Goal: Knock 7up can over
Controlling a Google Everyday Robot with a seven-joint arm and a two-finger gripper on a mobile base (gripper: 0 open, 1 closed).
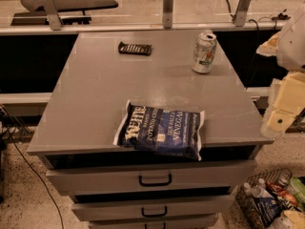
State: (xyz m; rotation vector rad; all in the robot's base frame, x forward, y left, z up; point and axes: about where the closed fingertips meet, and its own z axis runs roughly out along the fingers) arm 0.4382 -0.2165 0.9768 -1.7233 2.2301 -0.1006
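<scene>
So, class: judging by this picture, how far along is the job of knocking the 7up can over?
Nothing looks done: the can stands upright near the far right corner of the table. In hand: the gripper hangs beside the right edge, apart from the can. Left: reach the can and tip it.

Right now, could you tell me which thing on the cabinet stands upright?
The soda can, back right; the chip bag and black piece lie flat. The gripper hangs off to the right.
</scene>
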